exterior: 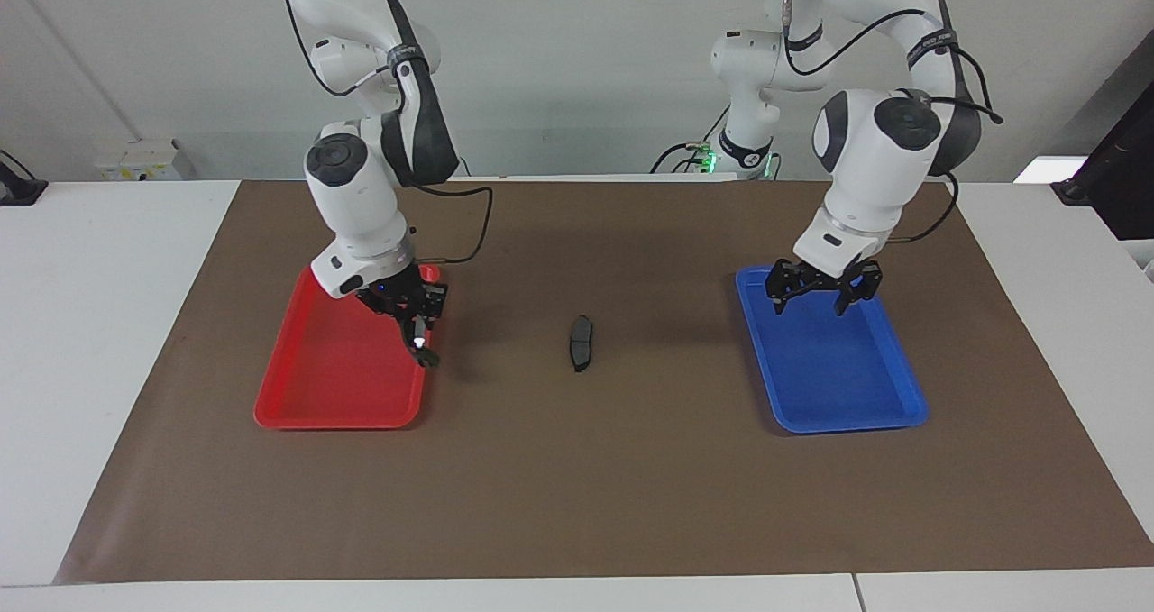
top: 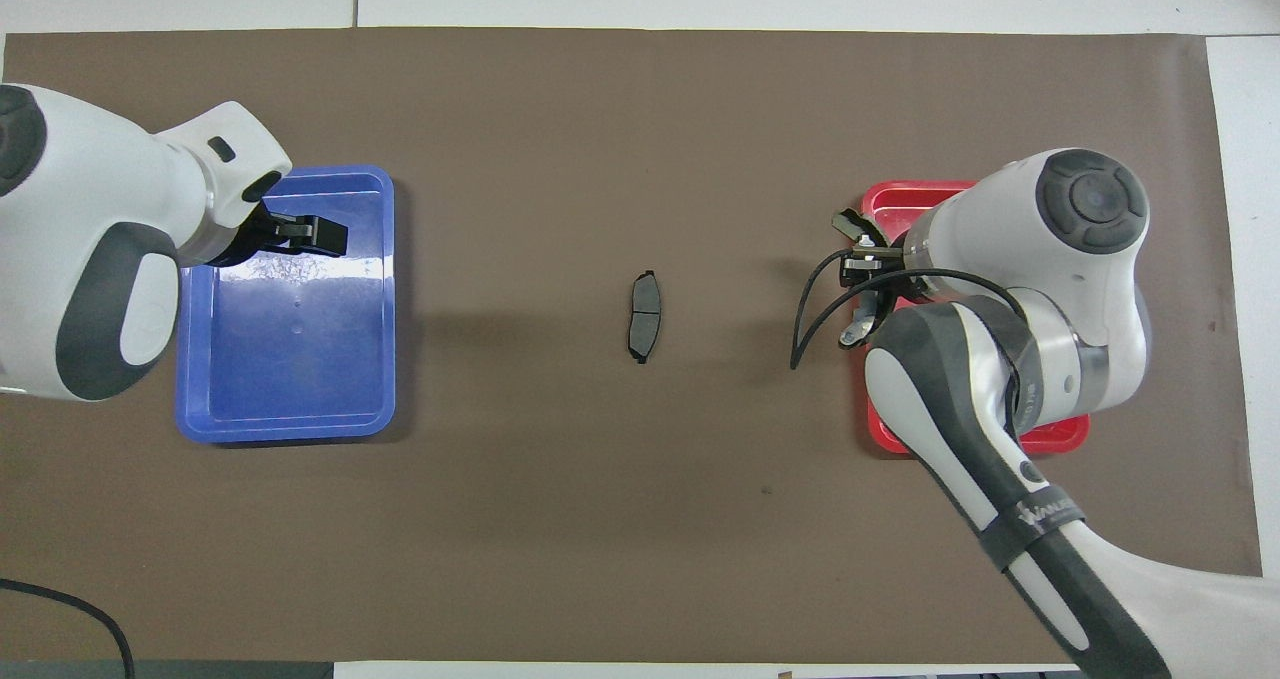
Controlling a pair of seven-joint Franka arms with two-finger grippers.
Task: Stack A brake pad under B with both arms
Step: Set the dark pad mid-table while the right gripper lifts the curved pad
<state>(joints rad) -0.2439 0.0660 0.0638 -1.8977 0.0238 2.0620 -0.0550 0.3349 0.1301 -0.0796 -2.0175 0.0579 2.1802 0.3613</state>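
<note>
Facing view shows the short, flat dark-grey brake pad A [exterior: 581, 342] lying alone on the brown mat at the middle of the desk [exterior: 108, 342], between the trays, apparently placed as the base. Right end effector [exterior: 417, 334] hangs over the red plastic tray [exterior: 338, 387], pinching the long curved black pad B [exterior: 424, 351] by one end, likely for carrying onto A. Left end effector [exterior: 822, 296] waits, fingers spread, above the blue plastic tray [exterior: 838, 387]

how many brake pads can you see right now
2. The A brake pad lies on the brown mat midway between the trays. B hangs in the right gripper over the red tray edge. The blue tray holds none.
</note>
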